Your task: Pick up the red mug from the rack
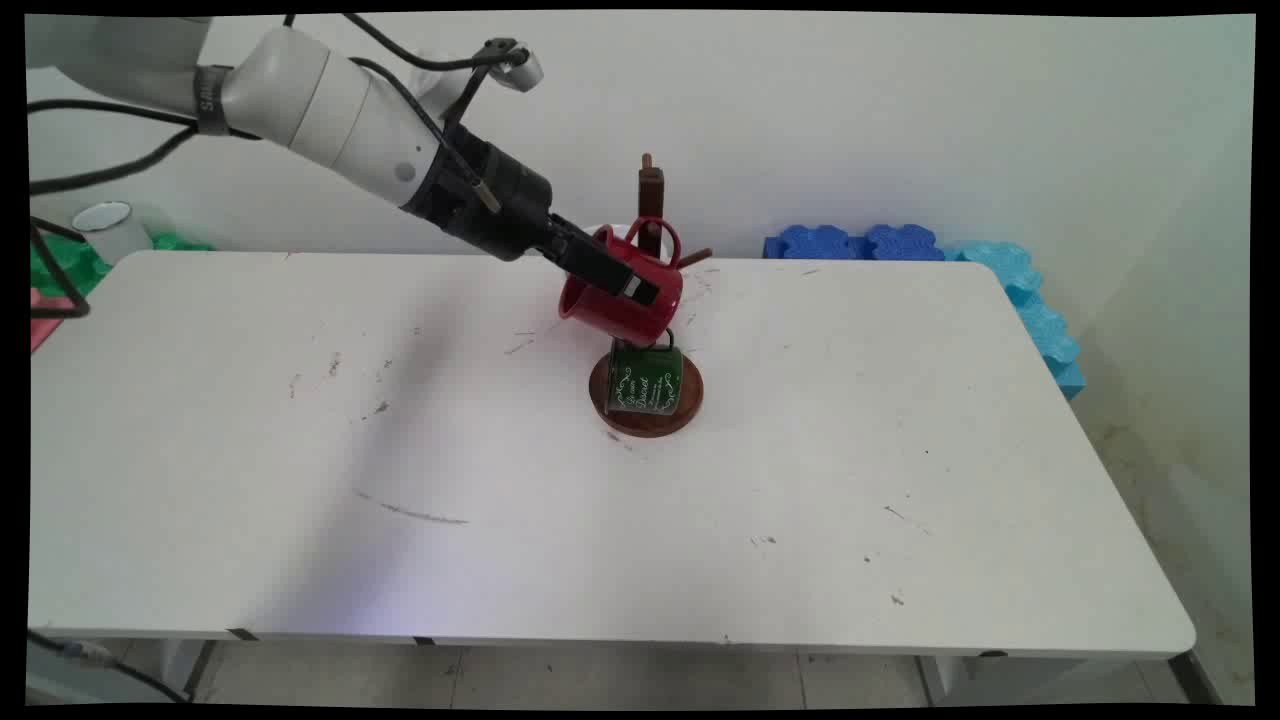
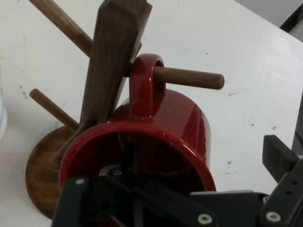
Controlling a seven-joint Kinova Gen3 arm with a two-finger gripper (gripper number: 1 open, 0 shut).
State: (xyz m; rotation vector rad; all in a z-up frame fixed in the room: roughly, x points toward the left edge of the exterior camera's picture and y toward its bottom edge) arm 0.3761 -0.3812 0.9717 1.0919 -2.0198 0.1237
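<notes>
A white robot arm reaches from the upper left across a white table [image 1: 900, 480], its black gripper [image 1: 618, 274] open around the rim of a red mug [image 1: 625, 300], one finger inside the cup and one outside it. The mug sits tilted beside the upright post of a wooden mug stand [image 1: 651, 190], near the middle of the table's far half. In the hand view, the red mug's [image 2: 156, 137] handle [image 2: 144, 80] is looped over one of the stand's pegs [image 2: 194, 78]; three pegs can be counted in that view, though others may be hidden. A second mug, green with white lettering [image 1: 647, 378], hangs lower on the same stand, just above its round wooden base [image 1: 640, 420]. That makes two mugs on one stand. Beyond the table's far right corner lie blue foam blocks [image 1: 860, 243]. At the far left edge a white cup [image 1: 108, 228] stands on green blocks [image 1: 60, 262].
</notes>
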